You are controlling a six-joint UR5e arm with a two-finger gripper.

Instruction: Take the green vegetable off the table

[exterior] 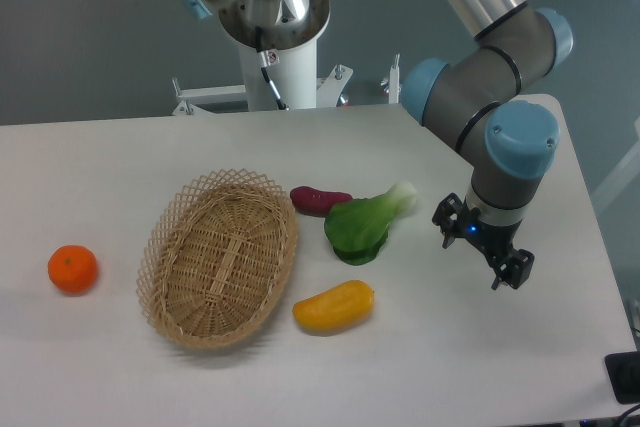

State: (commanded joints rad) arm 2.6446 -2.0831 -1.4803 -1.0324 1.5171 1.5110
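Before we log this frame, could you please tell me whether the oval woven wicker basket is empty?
Empty: inside the oval woven wicker basket only bare weave shows, and the leafy green vegetable lies outside it on the white table.

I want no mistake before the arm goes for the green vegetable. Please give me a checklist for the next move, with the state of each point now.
1. Vegetable lies free on the table: ok.
2. Hand is empty: ok.
3. Hand is open: ok.
4. Hand is above the vegetable: not ok, it is off to one side.
5. Purple piece is apart from the leaves: cannot tell, they look to be touching.
6. Yellow piece is apart from it: ok.
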